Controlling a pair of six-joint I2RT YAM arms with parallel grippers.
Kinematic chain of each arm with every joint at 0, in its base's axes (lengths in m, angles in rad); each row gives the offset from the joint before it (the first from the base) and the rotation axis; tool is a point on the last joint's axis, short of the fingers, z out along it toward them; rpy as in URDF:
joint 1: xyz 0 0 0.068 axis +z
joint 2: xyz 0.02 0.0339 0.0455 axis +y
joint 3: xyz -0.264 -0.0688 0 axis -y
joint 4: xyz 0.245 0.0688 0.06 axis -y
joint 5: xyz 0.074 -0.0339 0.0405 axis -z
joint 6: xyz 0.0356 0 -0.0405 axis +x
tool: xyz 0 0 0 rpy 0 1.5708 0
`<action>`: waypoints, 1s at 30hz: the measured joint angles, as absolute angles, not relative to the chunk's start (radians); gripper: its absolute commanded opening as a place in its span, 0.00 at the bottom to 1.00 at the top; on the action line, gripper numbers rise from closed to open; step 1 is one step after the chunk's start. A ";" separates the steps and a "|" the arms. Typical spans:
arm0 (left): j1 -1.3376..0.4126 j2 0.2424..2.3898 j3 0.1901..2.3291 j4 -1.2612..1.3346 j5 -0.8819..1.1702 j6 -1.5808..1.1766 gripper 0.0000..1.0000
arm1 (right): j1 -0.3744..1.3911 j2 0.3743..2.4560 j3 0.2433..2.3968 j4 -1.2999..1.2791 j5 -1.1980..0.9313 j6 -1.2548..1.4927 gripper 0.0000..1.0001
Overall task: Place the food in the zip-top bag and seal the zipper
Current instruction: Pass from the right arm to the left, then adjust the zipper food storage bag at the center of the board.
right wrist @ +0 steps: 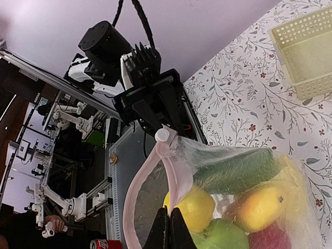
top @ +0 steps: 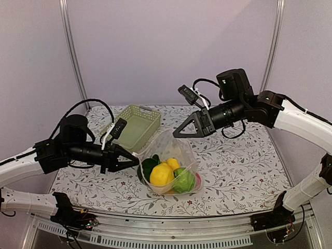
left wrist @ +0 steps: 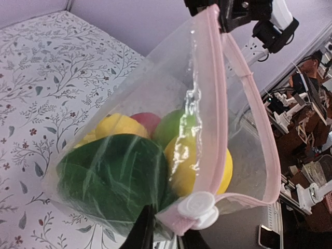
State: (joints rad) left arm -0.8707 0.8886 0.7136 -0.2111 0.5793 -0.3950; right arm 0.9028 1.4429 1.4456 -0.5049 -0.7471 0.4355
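**Bag held up by both grippers, mouth still unsealed**

L gripper (top: 133,160) is clamped on the zipper (left wrist: 210,36) at the slider end of the bag (top: 171,148). The white slider (left wrist: 197,208) sits right by its fingertips. R gripper (top: 176,134) is pinched shut on the same pink strip partway along the mouth's back side, higher up. The strip's halves bow apart, so the mouth gapes.

The bag's bottom rests on the floral table (top: 238,166), and its top is stretched btwn the arms.

The food (top: 168,174) is inside the bag, piled at its bottom:
- Dark green veg (left wrist: 114,176) lies against the bag wall on the L gripper's side.
- A big yellow piece (top: 161,175) sits mid-bag.
- The green apple (top: 184,181) is just beside it, toward the R arm's side.
- A small yellow fruit (top: 173,163) sits above those two.
- The red fruit (left wrist: 146,120) is deeper in and partly hidden.

The green basket (top: 134,126) stands just behind the bag; can't tell if they touch
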 measured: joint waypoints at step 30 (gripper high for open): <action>-0.870 0.884 0.754 -0.204 0.417 -0.587 0.00 | 0.993 1.048 1.216 -0.703 -0.291 0.520 0.56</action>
State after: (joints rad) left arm -0.8703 0.8845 0.7540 -0.2039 0.4171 -0.5865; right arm 0.9928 1.0481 1.2163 -0.7029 -0.2913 0.5201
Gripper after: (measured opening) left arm 0.003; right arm 0.587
